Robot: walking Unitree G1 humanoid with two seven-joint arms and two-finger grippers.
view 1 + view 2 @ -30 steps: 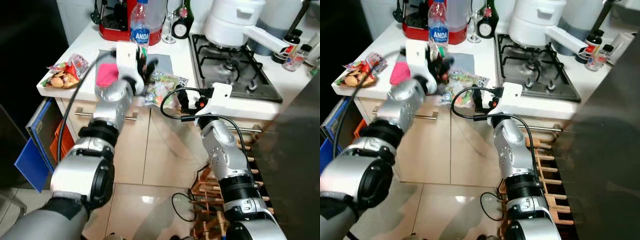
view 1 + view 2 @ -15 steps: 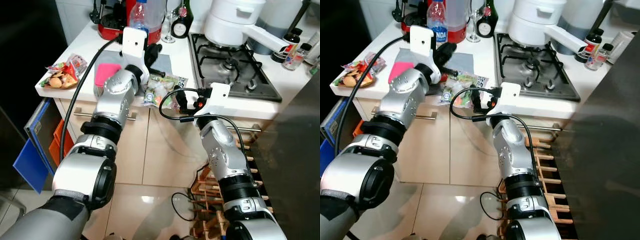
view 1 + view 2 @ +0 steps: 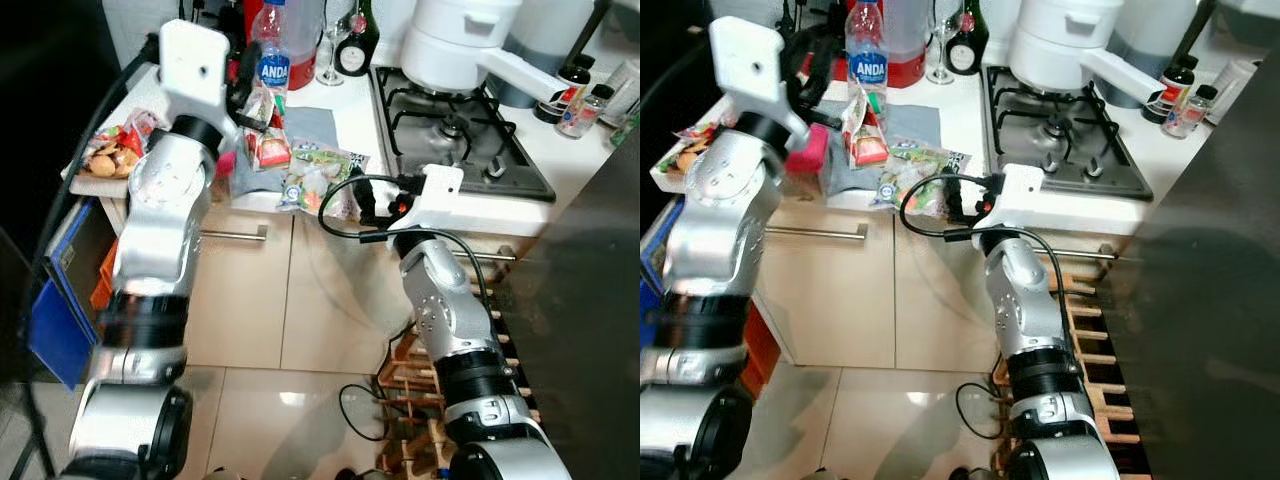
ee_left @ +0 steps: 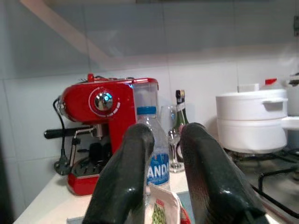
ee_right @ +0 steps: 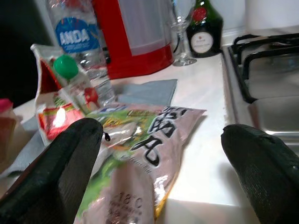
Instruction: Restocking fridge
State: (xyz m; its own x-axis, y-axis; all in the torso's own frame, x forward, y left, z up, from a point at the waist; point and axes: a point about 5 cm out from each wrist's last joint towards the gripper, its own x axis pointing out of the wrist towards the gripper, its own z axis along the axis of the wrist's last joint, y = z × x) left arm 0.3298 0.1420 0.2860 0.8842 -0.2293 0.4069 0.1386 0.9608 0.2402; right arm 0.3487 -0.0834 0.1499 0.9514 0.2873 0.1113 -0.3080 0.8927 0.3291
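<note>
My left gripper (image 3: 250, 85) is raised above the left part of the white counter (image 3: 345, 100) and is empty, clear of a small red-and-white carton (image 3: 266, 128) with a green cap. In the left wrist view the carton's top (image 4: 163, 207) is seen between the two black fingers (image 4: 126, 182). The carton (image 5: 60, 93) stands tilted on a grey cloth (image 3: 322, 125). A printed bag of frozen vegetables (image 3: 320, 175) lies at the counter's front edge. My right gripper (image 3: 366, 200) is open just in front of the bag (image 5: 140, 140), one finger on either side, not touching it.
A water bottle (image 3: 272, 55), a red coffee machine (image 4: 103, 121), a wine glass and a dark bottle (image 3: 356, 50) stand at the back. A gas hob (image 3: 460, 140) with a white pot (image 3: 465, 45) is to the right, a snack tray (image 3: 108, 152) to the left. A dark door (image 3: 590, 330) is on the right and a wooden rack (image 3: 410, 400) below.
My left gripper has come up from the grey cloth and swung left, leaving the carton on the counter. The right arm has stayed put. The camera shifted slightly.
</note>
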